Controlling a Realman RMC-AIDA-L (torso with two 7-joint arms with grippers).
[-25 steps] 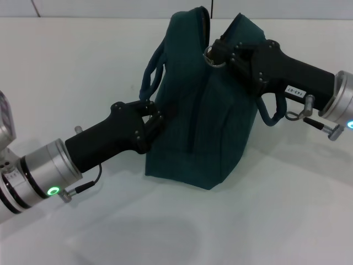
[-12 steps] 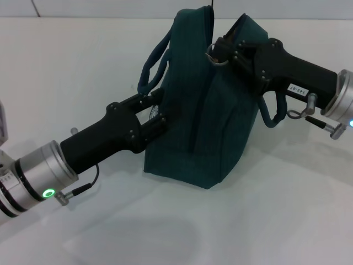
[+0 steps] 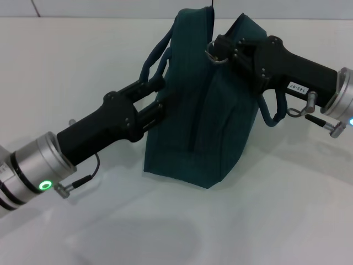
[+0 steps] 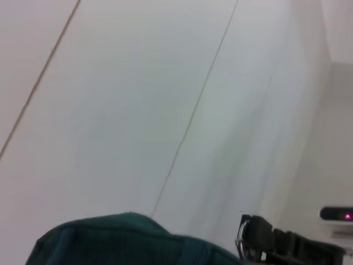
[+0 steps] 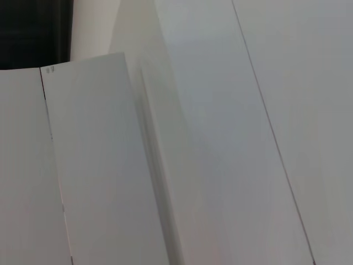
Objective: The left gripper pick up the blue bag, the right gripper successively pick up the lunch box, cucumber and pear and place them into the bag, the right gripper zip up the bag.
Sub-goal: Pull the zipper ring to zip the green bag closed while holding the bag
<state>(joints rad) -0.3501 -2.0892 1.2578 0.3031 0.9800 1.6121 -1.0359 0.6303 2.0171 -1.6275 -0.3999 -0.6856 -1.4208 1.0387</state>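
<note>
On the table, both grippers meet the blue bag.

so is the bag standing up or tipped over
Standing up: the blue bag rests on its base on the table, with the right gripper at its top.

A bare lab-style test space: a plain white tabletop and white panelled walls behind.

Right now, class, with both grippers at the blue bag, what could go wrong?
1. The right gripper is at the ring zipper pull on top; pulling may tip the upright blue bag.
2. The left gripper, open by the handle, may not be steadying the bag.
</note>
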